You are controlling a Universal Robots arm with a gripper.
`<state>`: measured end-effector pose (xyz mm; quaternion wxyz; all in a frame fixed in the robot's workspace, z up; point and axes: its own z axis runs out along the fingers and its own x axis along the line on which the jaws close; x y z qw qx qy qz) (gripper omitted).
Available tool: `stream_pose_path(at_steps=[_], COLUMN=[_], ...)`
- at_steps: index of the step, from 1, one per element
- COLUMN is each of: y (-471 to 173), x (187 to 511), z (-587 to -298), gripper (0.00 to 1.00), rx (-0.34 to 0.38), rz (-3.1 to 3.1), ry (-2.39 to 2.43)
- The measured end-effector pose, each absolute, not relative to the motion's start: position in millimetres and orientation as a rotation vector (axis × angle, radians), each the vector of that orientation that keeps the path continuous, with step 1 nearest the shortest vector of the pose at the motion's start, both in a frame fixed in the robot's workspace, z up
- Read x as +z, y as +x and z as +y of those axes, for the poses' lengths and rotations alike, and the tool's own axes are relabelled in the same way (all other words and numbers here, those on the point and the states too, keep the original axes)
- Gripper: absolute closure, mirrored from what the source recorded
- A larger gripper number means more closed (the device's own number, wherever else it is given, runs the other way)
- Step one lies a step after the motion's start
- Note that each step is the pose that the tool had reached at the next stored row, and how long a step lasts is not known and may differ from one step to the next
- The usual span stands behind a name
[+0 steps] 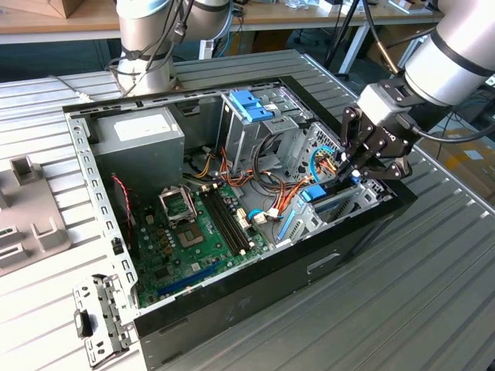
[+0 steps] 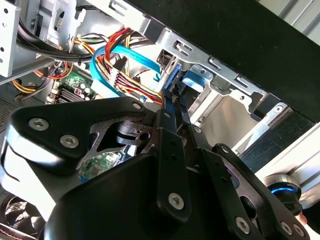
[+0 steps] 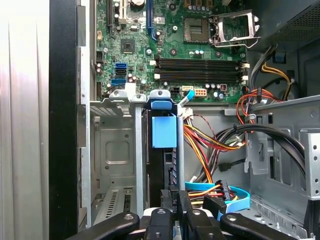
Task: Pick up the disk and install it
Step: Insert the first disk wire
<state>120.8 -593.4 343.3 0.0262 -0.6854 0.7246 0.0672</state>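
1. The gripper (image 1: 357,171) hangs over the drive bay at the corner of the open computer case (image 1: 232,305) nearest the exterior view's right, fingers pointing down into it.
2. In the first wrist view its fingers (image 3: 176,202) are clenched on the rear edge of the disk (image 3: 164,150), which stands on edge in the narrow metal bay (image 3: 119,150), its light-blue rail tab uppermost.
3. The disk looks partly seated, deep between the bay walls, so installation seems nearly done.
4. Risk: a slight tilt could jam the rail against the bay wall.
5. Risk: the orange and yellow cable bundle (image 3: 215,140) and the blue flat cable (image 3: 235,197) lie just beside the fingers and could snag.
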Motion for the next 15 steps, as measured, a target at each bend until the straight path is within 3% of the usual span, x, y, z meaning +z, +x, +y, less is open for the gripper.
stream_pose_path(at_steps=[15], y=[122.1], x=[344.6], z=[-593.4], gripper=[0.83], rx=[0.207], rz=[2.236], ry=[-2.123])
